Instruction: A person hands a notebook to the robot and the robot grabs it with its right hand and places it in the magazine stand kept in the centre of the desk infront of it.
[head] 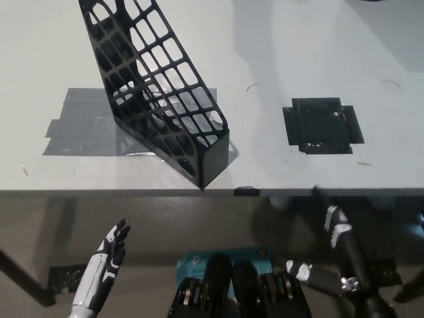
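Stand: magazine stand (pixel 159 93), black open grid, empty, on white table (pixel 318 53) over grey tape patch (pixel 79 122).
Left hand (pixel 111 248): low, fingers apart, holding nothing.
Right hand (pixel 339 228): low, grip unclear.

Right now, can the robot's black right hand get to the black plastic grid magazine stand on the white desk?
Probably yes: the black right hand is below the desk edge, and nothing lies between it and the black plastic grid magazine stand on the white desk.

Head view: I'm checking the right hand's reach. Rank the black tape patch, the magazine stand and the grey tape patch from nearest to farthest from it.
From the right hand, low right below the desk edge:
1. Black tape patch, right side of the desk.
2. Magazine stand, centre-left, its corner at the desk edge.
3. Grey tape patch, far left.
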Robot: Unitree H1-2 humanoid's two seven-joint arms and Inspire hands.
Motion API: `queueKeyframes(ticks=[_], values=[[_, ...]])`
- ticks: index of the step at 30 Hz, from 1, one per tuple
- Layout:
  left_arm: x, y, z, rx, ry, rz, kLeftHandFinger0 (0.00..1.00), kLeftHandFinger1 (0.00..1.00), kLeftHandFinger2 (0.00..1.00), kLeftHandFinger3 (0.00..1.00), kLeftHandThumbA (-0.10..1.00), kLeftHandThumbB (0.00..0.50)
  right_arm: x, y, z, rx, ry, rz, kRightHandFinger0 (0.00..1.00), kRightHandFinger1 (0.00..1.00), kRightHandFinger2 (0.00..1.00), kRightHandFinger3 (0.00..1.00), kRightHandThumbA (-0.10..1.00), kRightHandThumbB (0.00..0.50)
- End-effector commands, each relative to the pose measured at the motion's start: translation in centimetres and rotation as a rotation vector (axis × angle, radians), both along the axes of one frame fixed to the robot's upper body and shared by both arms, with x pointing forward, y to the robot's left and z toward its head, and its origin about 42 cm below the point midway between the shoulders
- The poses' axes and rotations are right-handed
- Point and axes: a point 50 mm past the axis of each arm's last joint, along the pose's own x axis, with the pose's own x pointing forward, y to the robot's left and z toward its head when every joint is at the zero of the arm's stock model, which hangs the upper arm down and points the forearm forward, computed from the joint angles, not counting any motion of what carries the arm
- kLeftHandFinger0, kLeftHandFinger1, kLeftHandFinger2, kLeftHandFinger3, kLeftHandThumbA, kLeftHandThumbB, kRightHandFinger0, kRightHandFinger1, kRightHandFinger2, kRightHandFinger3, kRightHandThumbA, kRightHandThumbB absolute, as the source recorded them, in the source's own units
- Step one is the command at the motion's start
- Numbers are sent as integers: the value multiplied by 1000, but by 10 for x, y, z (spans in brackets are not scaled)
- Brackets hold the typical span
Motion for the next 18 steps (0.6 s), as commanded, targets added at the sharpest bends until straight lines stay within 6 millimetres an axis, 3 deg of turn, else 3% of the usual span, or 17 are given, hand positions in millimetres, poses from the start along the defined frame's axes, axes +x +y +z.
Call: queueKeyframes(ticks=[1, 5, 7, 10, 18], values=[[5, 6, 10, 22, -80, -3, 1000, 1000, 1000, 1000, 1000, 500, -9, -1, 48, 51, -244, -28, 1000, 1000, 1000, 1000, 1000, 210], [3, 5, 9, 23, -72, -9, 1000, 1000, 1000, 1000, 1000, 500, -2, -2, 77, 56, -315, -66, 1000, 1000, 1000, 1000, 1000, 205], [2, 5, 9, 23, -71, -11, 1000, 1000, 1000, 1000, 1000, 500, 4, -3, 85, 52, -328, -85, 1000, 1000, 1000, 1000, 1000, 230], [0, 6, 8, 26, -70, -10, 1000, 1000, 1000, 1000, 1000, 500, 16, -4, 93, 57, -335, -113, 1000, 1000, 1000, 1000, 1000, 278], [0, 6, 8, 29, -69, -14, 1000, 1000, 1000, 1000, 1000, 500, 45, -17, 100, 92, -327, -175, 1000, 1000, 1000, 1000, 1000, 271]])
